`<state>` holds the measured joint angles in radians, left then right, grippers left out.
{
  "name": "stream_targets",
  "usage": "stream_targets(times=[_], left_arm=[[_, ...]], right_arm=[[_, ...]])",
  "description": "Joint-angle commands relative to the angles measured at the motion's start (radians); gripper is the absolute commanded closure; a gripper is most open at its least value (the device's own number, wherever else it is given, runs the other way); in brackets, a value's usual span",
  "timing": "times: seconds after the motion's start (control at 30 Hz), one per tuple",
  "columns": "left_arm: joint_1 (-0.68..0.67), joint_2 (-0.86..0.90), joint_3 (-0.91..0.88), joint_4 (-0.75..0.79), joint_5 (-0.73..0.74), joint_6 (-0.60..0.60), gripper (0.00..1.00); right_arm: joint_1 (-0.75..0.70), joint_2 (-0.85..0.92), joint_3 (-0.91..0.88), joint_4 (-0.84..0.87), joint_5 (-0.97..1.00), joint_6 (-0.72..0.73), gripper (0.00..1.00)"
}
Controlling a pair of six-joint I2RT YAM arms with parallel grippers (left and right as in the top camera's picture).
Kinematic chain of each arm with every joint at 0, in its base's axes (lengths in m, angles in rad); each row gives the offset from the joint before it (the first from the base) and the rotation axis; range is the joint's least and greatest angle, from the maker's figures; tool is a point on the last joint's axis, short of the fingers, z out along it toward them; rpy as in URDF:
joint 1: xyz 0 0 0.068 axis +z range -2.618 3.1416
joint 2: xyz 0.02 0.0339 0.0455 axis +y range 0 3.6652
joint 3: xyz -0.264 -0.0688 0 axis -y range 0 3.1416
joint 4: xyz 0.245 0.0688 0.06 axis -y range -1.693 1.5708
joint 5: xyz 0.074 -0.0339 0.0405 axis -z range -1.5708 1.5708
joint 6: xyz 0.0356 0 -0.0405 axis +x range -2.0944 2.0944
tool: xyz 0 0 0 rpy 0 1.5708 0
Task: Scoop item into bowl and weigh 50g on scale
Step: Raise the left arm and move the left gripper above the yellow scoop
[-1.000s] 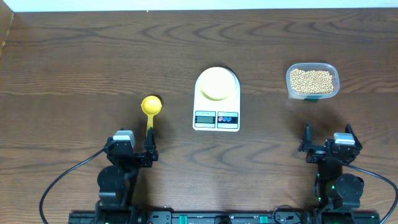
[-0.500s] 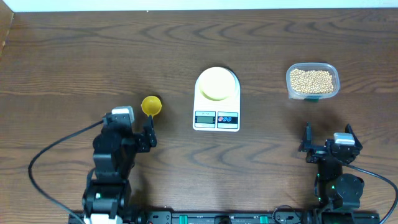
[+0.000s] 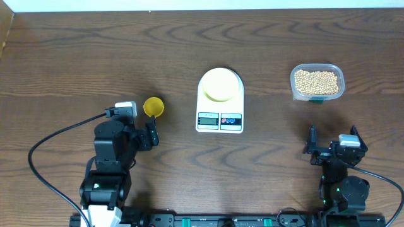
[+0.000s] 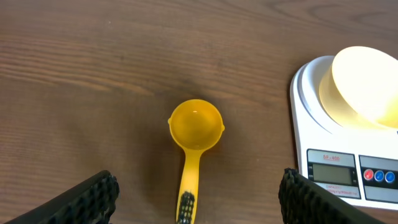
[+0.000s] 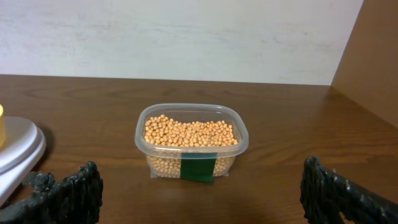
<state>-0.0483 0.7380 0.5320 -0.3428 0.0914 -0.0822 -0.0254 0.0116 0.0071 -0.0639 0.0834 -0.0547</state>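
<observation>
Near the left side of the surface (image 3: 57, 69) the left fingers (image 4: 87, 202) stand wide apart over the handle of the yellow scoop (image 4: 194, 124) — closing off-centre could flip it away — while the beans (image 5: 189, 134) lie toward the right edge in their tub (image 5: 239, 134), before the right fingers (image 5: 68, 196), also apart.

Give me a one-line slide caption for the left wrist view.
Left gripper, jaws open, poised over the yellow scoop on the wooden table; scale with pale yellow bowl at right.

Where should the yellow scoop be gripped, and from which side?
By its handle, from straight above, closing across its narrow width. The scoop lies flat on the table, cup up, and the thin straight handle points toward the left gripper.
</observation>
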Motion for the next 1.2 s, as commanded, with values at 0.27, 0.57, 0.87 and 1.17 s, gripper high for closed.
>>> stream_targets(times=[0.27, 0.57, 0.87, 1.17], left_arm=[[0.002, 0.003, 0.103, -0.088, 0.001, -0.008, 0.16], [0.003, 0.043, 0.157, -0.148, 0.001, -0.009, 0.16], [0.029, 0.122, 0.257, -0.235, 0.001, -0.005, 0.16], [0.043, 0.171, 0.273, -0.248, 0.001, -0.005, 0.16]], right_arm=[[0.008, -0.006, -0.001, -0.004, 0.008, 0.013, 0.01], [0.008, -0.006, -0.001, -0.004, 0.008, 0.013, 0.01], [0.008, -0.006, -0.001, -0.004, 0.008, 0.013, 0.01], [0.008, -0.006, -0.001, -0.004, 0.008, 0.013, 0.01]])
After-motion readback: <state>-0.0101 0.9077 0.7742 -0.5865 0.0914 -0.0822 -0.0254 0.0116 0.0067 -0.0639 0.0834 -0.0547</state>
